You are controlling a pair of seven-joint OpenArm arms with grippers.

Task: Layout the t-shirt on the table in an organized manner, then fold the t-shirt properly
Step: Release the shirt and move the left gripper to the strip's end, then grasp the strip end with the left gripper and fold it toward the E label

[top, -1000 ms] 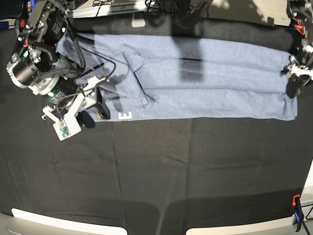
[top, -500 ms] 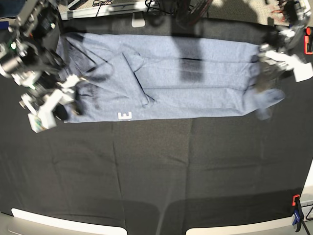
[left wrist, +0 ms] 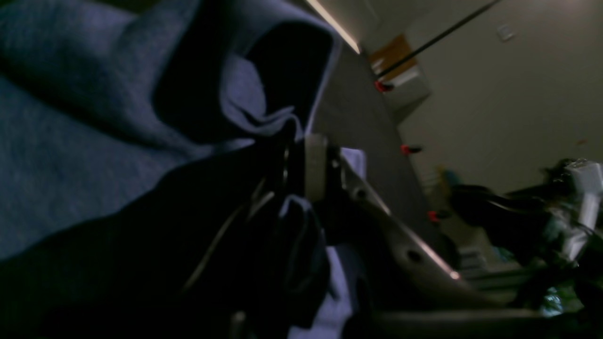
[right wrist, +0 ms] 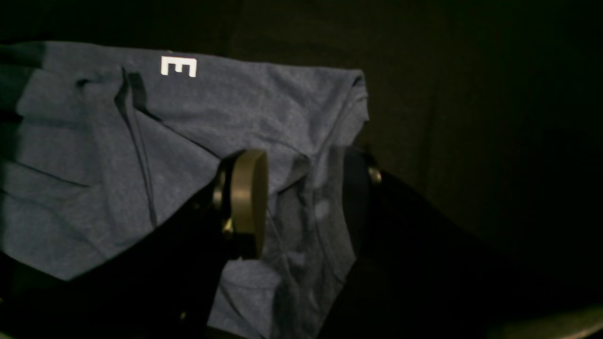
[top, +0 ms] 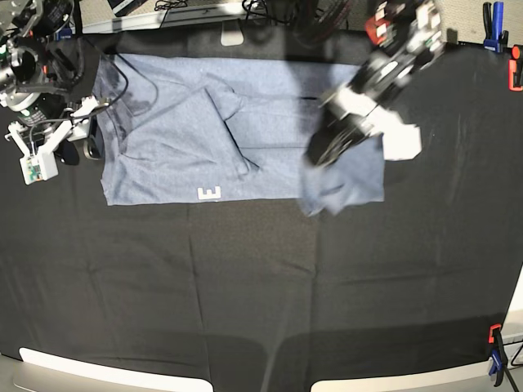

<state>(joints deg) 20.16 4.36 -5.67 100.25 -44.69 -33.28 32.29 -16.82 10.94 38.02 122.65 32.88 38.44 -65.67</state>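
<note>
The t-shirt (top: 212, 139) lies on the black-clothed table (top: 261, 294) as a folded band, and a white letter E (top: 209, 193) on its near edge serves as the landmark. A second ago the band ran much further past the E towards the left arm's side; now that end is lifted and doubled back, its edge hanging a little way beyond the E – by my reading the fold of the hem end over the body is under way, not yet laid down.

The left gripper (left wrist: 301, 165) is pinched tight on a bunched edge of the cloth, with fabric draped over it, and it has swept in from the far end of the shirt to a spot above the band, just beyond the E. The right gripper (right wrist: 301, 197) stands spread, one pad (right wrist: 247, 202) either side of a strip of fabric by the shirt's corner, gripping nothing I can see; it has drawn back from near the E to the sleeve end.

The left arm is smeared with motion in the base view – where the fingers meet the cloth is lost there – and both wrist views are dark, with much of the shirt under the raised flap hidden
</note>
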